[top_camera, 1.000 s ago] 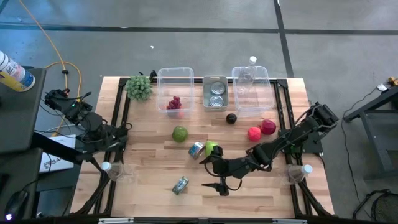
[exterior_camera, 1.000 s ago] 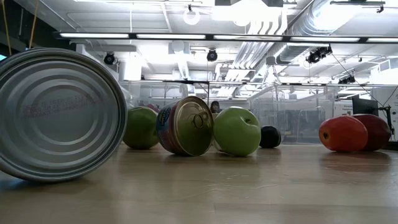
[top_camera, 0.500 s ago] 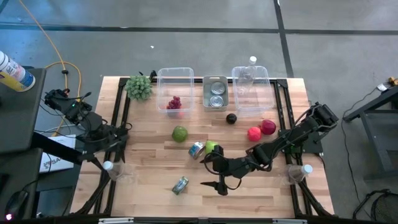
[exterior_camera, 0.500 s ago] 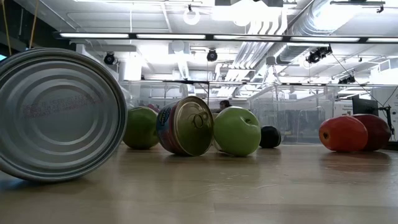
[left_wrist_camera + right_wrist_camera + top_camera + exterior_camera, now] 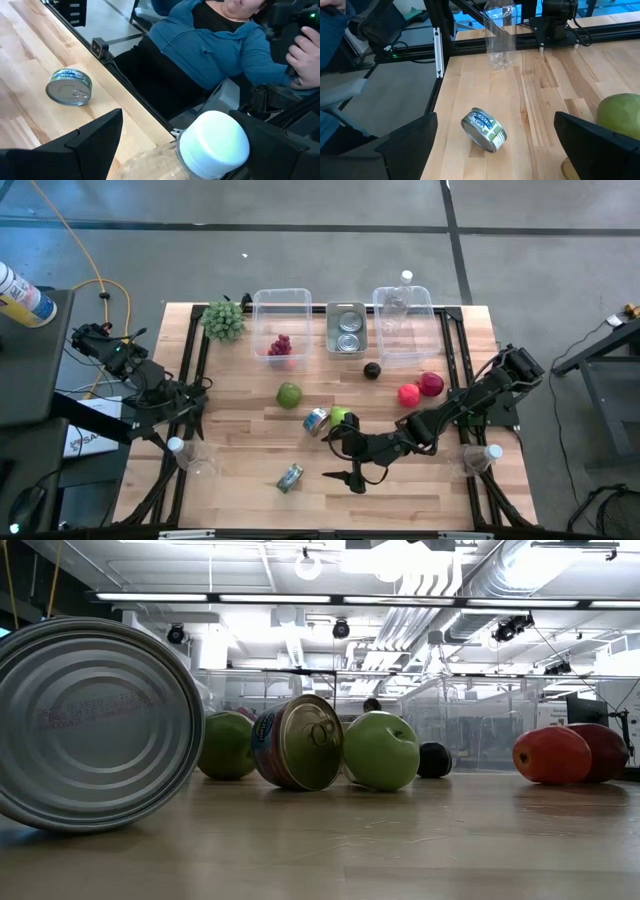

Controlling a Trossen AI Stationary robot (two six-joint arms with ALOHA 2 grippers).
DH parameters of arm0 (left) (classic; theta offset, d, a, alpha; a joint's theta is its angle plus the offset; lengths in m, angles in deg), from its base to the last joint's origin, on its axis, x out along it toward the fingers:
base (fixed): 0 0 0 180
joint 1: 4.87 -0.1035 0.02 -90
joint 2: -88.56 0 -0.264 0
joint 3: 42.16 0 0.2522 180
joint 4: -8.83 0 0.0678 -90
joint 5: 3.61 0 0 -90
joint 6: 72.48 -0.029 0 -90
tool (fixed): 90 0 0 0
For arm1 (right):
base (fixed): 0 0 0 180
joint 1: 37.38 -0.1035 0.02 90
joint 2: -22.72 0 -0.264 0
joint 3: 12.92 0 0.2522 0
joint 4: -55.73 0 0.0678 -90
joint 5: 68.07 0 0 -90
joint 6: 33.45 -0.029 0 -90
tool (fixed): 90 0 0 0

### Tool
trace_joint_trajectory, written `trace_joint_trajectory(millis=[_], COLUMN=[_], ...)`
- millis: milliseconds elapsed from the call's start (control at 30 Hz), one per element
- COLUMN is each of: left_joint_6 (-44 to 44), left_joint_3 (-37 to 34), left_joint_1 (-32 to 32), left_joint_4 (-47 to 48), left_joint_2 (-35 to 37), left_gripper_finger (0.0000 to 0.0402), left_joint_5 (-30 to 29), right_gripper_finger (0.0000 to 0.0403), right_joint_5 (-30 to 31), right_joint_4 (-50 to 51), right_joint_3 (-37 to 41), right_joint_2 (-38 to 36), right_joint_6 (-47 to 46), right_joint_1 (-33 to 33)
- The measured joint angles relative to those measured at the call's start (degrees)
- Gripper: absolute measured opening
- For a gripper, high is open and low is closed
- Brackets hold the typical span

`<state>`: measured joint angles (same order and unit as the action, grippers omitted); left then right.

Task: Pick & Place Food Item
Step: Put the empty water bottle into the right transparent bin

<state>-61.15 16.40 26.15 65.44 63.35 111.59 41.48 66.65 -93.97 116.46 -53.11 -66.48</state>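
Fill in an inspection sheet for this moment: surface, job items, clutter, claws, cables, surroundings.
Surface: wooden table, bare boards between items.
Job items: two green apples; two red fruits; dark round fruit; grapes in the left clear bin; two tins lying on their sides; two tins in the metal tray.
Clutter: green leafy bunch; clear bottle; second bottle; bottle in the right clear bin.
Claws: right claw open, well above the table's front; left claw at the left edge, fingers spread.
Cables: yellow cable on the floor, left.
Surroundings: seated person in blue top.
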Motion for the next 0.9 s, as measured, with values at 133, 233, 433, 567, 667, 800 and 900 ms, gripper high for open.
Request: trace_joint_trajectory(millis=[133, 233, 433, 567, 667, 800, 900], left_joint_6=[-1.63, -2.24, -0.39, -0.04, 0.45, 1.04, 0.93], left_joint_3=[0.00, 0.00, 0.00, -0.02, -0.02, -0.02, -0.02], left_joint_1=[0.01, 0.00, 0.02, 0.02, 0.04, 0.04, 0.04], left_joint_4=[-0.13, -0.13, -0.12, -0.04, 0.00, 0.00, -0.02], left_joint_2=[0.00, 0.00, -0.70, -2.96, -4.32, -4.63, -4.48], left_gripper_finger=[0.0351, 0.0351, 0.0344, 0.0330, 0.0319, 0.0304, 0.0291], left_joint_5=[0.01, 0.01, -0.31, 1.50, 2.09, 2.05, 1.99], right_gripper_finger=[0.0391, 0.0391, 0.0391, 0.0391, 0.0391, 0.0391, 0.0391], right_joint_5=[0.00, 0.02, 0.00, 0.00, 0.00, 0.00, 0.00], right_joint_4=[0.01, 0.01, 0.03, 0.08, 0.08, 0.09, 0.10], right_joint_3=[0.00, 0.00, 0.00, 0.00, 0.00, 0.00, 0.00], right_joint_2=[0.00, 0.00, 0.00, 0.02, 0.02, 0.03, 0.04], right_joint_6=[-0.02, -0.02, 0.33, 0.35, 0.35, 0.37, 0.37], right_joint_1=[0.00, 0.00, 0.00, 0.00, 0.00, 0.00, 0.00])
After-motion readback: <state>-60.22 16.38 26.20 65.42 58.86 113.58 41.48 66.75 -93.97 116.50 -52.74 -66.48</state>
